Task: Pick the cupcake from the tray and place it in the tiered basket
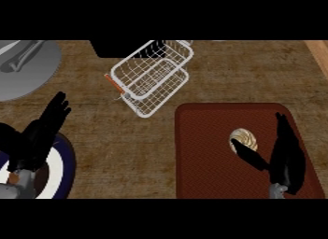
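The cupcake [243,139] sits on the tray [201,156], between the right hand's [288,162] spread thumb and straight fingers, not yet grasped. The hand should close evenly round its sides before lifting toward the basket [156,77]. The left hand [30,144] rests open over a plate [69,161].

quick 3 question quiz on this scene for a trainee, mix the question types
1. True or false: the right hand is shut on the cupcake.
2. Where is the tiered basket? A) on the tray B) on the counter, up-left of the tray C) in the right hand
3. Fill in: the ____ hand shows over the blue-rimmed plate.
Key: 1 false, its fingers are straight beside the cupcake; 2 B; 3 left hand.
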Motion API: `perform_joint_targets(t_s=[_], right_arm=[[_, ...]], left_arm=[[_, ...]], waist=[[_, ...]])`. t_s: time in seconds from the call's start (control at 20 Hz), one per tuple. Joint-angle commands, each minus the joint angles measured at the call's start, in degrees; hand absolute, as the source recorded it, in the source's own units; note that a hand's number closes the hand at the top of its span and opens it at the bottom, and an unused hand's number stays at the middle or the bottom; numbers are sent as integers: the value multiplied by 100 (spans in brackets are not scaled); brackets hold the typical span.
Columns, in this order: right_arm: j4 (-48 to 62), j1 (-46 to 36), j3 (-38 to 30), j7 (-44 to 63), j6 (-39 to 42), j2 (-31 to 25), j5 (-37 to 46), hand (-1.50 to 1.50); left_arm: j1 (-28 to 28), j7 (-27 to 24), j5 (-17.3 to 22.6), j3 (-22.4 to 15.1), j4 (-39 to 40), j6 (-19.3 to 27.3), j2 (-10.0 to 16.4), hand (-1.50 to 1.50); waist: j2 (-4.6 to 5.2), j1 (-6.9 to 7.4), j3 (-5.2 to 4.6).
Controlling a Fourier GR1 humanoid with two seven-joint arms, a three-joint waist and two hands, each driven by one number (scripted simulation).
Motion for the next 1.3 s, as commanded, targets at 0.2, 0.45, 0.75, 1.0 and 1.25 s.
perform_joint_targets(t_s=[0.2, 0.45, 0.75, 1.0, 1.25], right_arm=[[-1055, -877, 765, 2791, 3167, 370, 545, -150], [-1017, -1912, 887, 4274, 3746, 649, 745, -150], [-461, -1356, 703, 3881, 3202, 655, 845, -150], [187, -1328, 429, 3564, 2710, 656, 826, -150], [542, -1557, 106, 3283, 2651, 654, 1181, -150]], left_arm=[[-20, 117, 3, -74, -118, 0, -110, 0], [-145, -70, -45, 73, 294, -261, -95, 0], [-79, 243, 3, 243, -118, -268, -41, 0], [-187, -129, -237, 123, 376, -267, -443, 0], [-155, 313, -259, 405, -136, -383, -240, 0]], waist=[[-7, 91, 47], [29, 82, 69], [23, 81, 79], [39, 49, 78], [29, 74, 80]])
